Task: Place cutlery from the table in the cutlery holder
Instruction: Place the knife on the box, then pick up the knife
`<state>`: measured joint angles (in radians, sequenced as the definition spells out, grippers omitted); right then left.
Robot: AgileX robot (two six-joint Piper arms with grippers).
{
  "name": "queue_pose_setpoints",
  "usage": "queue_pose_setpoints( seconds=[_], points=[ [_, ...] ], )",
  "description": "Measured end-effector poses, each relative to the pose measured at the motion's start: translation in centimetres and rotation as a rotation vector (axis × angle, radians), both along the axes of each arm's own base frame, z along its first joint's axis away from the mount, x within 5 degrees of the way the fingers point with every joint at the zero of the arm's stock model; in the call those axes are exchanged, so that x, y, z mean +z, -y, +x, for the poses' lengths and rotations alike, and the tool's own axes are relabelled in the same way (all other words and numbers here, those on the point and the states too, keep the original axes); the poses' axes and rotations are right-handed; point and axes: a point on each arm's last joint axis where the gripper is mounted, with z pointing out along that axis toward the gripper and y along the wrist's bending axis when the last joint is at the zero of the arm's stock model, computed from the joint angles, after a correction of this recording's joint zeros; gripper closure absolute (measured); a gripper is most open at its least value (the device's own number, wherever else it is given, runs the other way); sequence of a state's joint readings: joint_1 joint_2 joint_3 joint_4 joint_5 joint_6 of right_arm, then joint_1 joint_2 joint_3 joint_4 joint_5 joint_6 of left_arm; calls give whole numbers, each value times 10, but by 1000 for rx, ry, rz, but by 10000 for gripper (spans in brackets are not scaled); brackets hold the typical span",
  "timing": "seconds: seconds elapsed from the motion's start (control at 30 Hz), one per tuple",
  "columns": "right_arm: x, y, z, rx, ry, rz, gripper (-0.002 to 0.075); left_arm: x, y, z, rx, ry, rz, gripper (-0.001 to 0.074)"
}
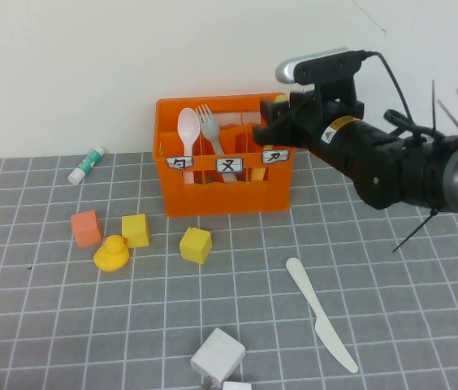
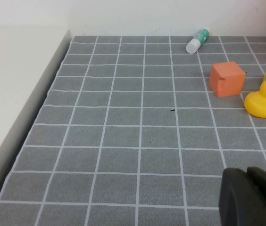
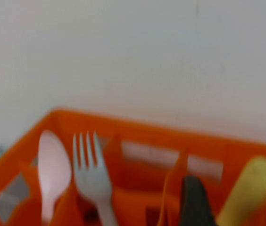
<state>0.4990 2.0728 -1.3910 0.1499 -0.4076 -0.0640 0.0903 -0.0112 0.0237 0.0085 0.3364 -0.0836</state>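
The orange cutlery holder (image 1: 213,199) stands at the back of the grey gridded table (image 1: 50,325). The pink-white spoon (image 1: 188,126) and grey-green fork (image 1: 209,122) stand in its left and middle compartments, and both also show in the right wrist view, spoon (image 3: 54,169) and fork (image 3: 91,174). My right gripper (image 1: 271,130) is over the right compartment, open at the pale yellow knife (image 3: 251,188), which stands tilted inside the holder (image 3: 123,125). The white knife (image 1: 320,313) lies on the table at the front right. My left gripper (image 2: 251,176) is shut, empty, held well above table height, out of the high view.
A glue stick (image 1: 88,165) lies at the back left. An orange cube (image 1: 86,228), a yellow duck (image 1: 111,253) and two yellow cubes (image 1: 135,230) (image 1: 196,244) sit in front of the holder. A white block (image 1: 218,356) is at the front edge.
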Motion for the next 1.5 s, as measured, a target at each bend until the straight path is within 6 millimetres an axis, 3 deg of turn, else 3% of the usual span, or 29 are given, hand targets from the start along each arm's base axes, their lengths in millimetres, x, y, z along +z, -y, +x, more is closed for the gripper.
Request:
queue_pose_setpoints(
  seconds=[0.1, 0.27, 0.4, 0.53, 0.77, 1.0, 1.23, 1.5],
  points=[
    [12, 4, -8, 38, -67, -83, 321, 0, 0, 0, 0, 0, 0, 736],
    [67, 15, -37, 141, -89, -270, 325, 1, 0, 0, 0, 2, 0, 736],
    [109, 32, -74, 213, -193, -362, 343, 1, 0, 0, 0, 2, 0, 736],
    [118, 42, -100, 267, -359, -428, 356, 1, 0, 0, 0, 2, 0, 736],
    [83, 45, -110, 341, -667, -550, 360, 1, 0, 0, 0, 2, 0, 736],
    [18, 33, -98, 386, -894, -636, 391, 1, 0, 0, 0, 2, 0, 736],
    [-35, 4, -82, 390, -1007, -661, 374, 1, 0, 0, -1, 2, 2, 736],
    [-60, -11, -56, 352, -1027, -649, 351, 1, 0, 0, -1, 2, 2, 736]
  ],
)
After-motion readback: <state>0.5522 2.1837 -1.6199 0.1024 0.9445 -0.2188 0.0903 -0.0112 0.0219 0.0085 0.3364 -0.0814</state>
